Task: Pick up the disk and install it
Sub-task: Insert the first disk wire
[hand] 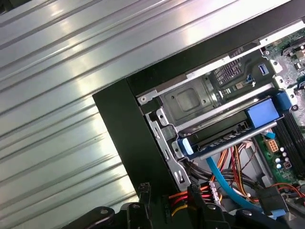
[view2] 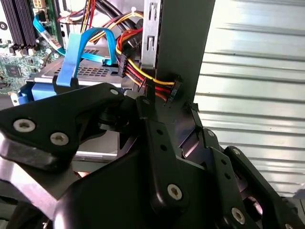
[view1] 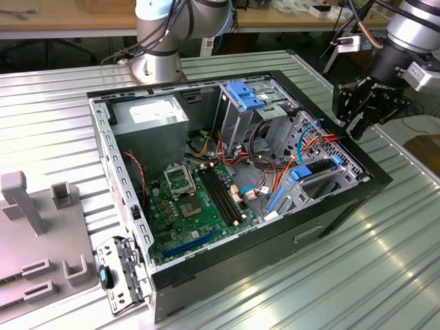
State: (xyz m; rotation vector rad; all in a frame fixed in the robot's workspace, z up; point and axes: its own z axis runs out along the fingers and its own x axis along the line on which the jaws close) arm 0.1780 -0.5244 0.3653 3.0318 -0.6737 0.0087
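**Operator:** Disk location, please?

**Me:** The disk (view1: 316, 172) lies flat in the lower bay of the drive cage (hand: 190, 100). That is in the corner of the computer case (view1: 275, 244) on the exterior view's right. In the first wrist view its dark edge runs under the cage's stamped metal plate. The bright blue carrier shows at both ends.

**Operator:** And your claw?

**Me:** My claw (view1: 355, 129) hangs over the rim of the case wall, just beside that cage and apart from the disk. It is partly open around a black power plug (view2: 174, 90). Both wrist views show the plug between my two fingertips (hand: 144, 188). Its red, yellow and black wires (view2: 136, 71) run back into the case.

**Operator:** Anything else near the bay?

**Me:** A flat blue data cable (view2: 76, 52) loops up over the perforated metal beside the carrier. It comes close to the wires.

**Operator:** The rest of the case?

**Me:** It lies on its side, open, on the ribbed metal counter (view1: 385, 275). The green motherboard (view1: 182, 206) is in the middle. The grey power supply (view1: 151, 117) is in the far corner on the exterior view's left. A blue bracket (view1: 244, 95) sits on top of the upper cage. Grey plastic fixtures (view1: 27, 206) stand on the counter on the exterior view's left, well apart from my claw.
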